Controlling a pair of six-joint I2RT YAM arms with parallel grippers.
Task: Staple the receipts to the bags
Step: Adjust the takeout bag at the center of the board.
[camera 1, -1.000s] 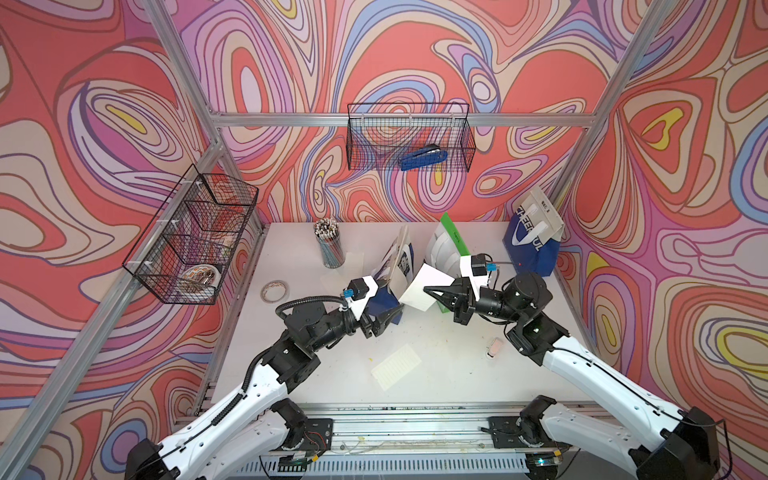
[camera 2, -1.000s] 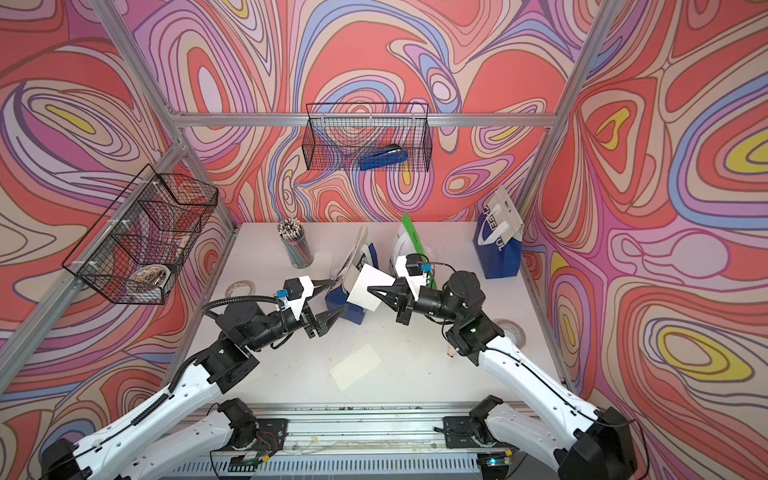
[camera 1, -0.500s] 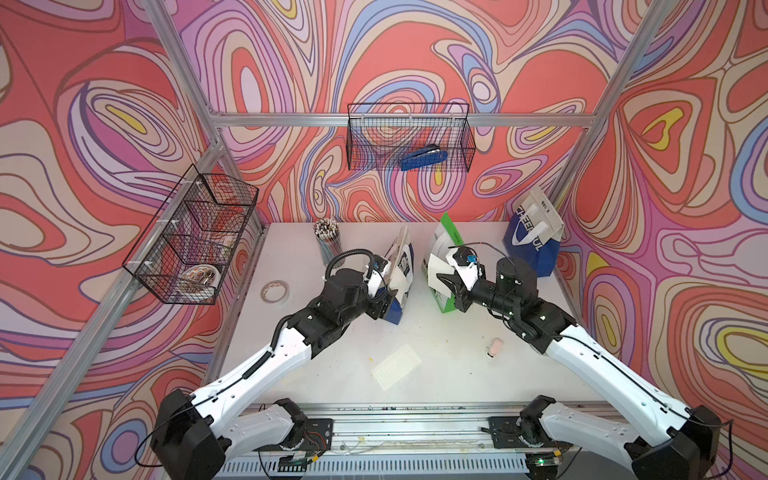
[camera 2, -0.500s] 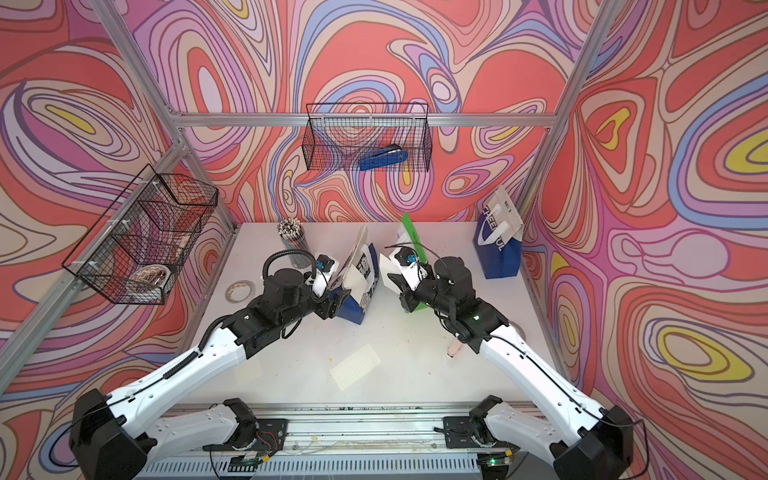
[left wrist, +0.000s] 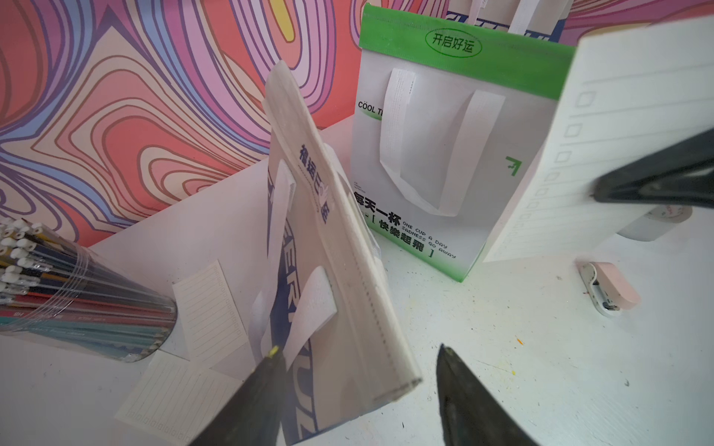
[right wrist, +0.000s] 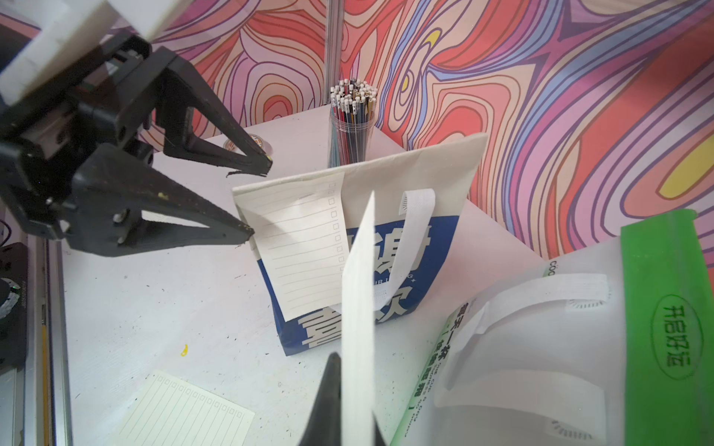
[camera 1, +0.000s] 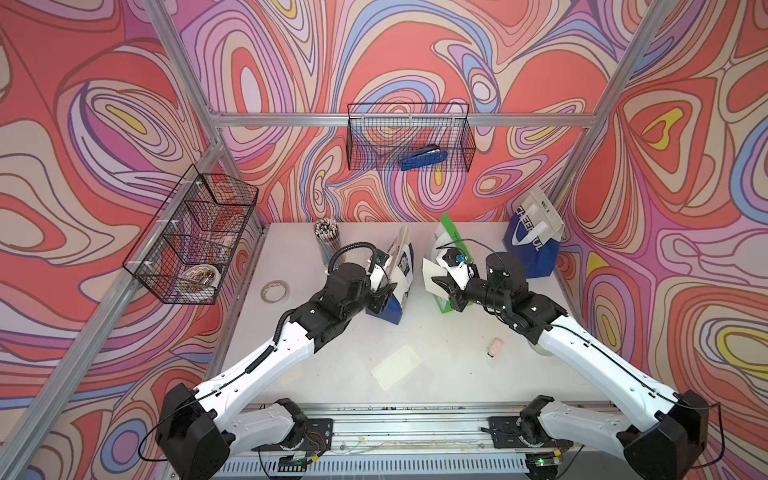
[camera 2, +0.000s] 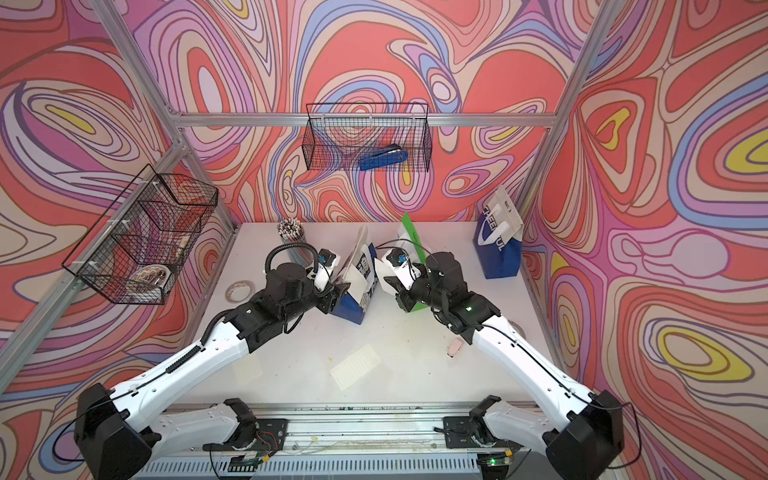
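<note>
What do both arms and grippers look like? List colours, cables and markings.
The left arm and right arm: white shells, black joints, thin black cables alongside. The left gripper and right gripper: black, pointed triangular fingers. No markings legible.

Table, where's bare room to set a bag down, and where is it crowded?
Bare: front middle, between the loose receipt and the pink stapler; back left, between the tape roll and the pencil cup. Crowded: around the blue bag and green bag.
</note>
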